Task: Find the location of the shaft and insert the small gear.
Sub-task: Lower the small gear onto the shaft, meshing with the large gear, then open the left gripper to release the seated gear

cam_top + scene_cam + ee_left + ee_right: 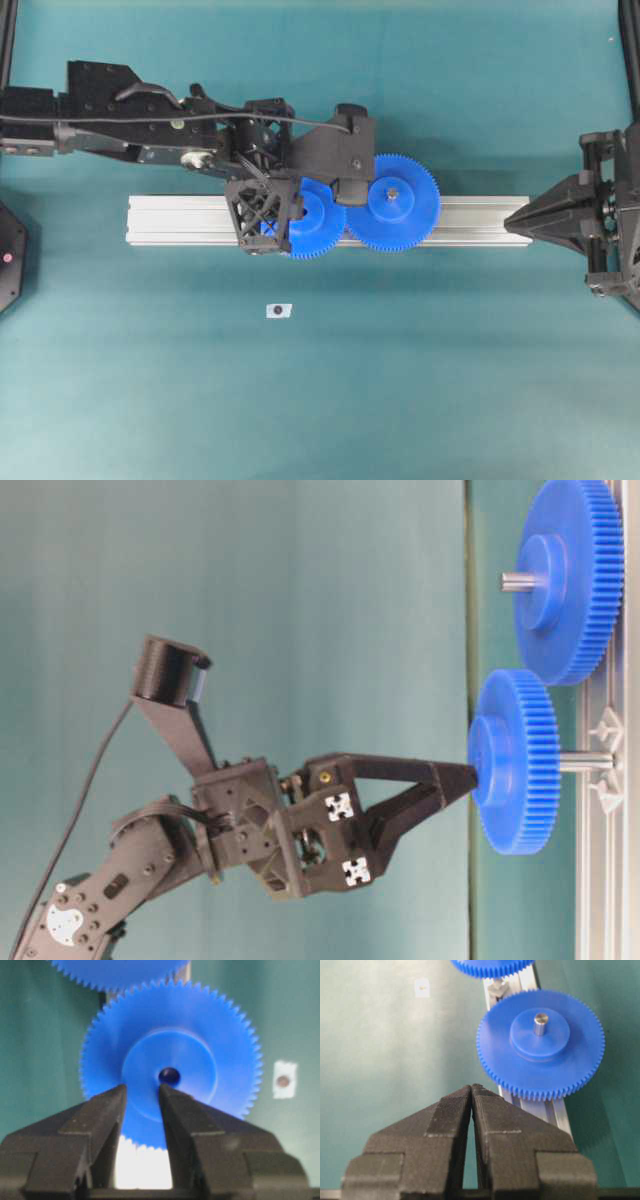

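With the small gear (515, 762) partly on the shaft (585, 762), the half-closed, empty left gripper (462, 776) touched its hub, probably to push next, while the right gripper (471, 1089) was clenched empty.

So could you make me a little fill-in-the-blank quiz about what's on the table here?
1. Both toothed wheels are coloured ____.
2. The small wheel sits on a thin metal ____ above the rail.
3. The fingertips of the left hand press on the small wheel's raised ____.
4. The right hand, away from the wheels, has its fingers ____.

Missing words: blue; pin; hub; closed
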Robot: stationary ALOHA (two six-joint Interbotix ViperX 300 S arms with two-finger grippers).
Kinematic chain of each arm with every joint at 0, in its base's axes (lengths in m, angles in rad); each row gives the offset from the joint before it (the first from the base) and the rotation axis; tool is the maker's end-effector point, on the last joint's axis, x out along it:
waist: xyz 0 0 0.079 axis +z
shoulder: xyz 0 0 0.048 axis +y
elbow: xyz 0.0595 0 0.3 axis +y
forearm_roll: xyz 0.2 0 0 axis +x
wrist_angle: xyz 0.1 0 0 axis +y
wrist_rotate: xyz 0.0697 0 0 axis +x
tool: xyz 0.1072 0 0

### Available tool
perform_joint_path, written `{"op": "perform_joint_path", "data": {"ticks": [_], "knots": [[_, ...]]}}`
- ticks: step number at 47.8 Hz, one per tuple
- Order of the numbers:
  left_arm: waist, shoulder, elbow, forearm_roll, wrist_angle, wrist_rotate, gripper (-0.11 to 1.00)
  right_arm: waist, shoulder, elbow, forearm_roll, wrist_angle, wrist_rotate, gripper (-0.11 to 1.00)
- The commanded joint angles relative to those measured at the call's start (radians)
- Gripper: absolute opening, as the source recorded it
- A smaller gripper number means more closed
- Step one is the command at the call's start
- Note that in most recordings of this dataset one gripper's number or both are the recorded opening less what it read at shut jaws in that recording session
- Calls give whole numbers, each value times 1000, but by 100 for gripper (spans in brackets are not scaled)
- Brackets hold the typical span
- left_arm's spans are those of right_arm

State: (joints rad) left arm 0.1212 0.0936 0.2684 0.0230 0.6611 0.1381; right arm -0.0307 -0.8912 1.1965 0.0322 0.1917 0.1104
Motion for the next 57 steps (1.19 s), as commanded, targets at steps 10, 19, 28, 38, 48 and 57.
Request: {"op": "perform_joint_path", "data": {"ticks": [10,19,28,38,48,57], "knots": [[-12,-49,-2,3,32,-21,34,0,3,-9,2,-11,11,13],[-20,-87,2,3,32,-29,34,-2,3,-9,2,-11,11,13],[-40,-118,57,5,31,-49,34,-2,3,-8,2,-11,11,13],[-57,-135,87,3,9,-107,34,0,3,-8,2,-11,11,13],[-100,-175,106,3,-28,-115,34,0,3,-8,5,-11,12,13],[-129,-232,126,3,-29,-121,34,-2,2,-8,5,-11,12,13]]}}
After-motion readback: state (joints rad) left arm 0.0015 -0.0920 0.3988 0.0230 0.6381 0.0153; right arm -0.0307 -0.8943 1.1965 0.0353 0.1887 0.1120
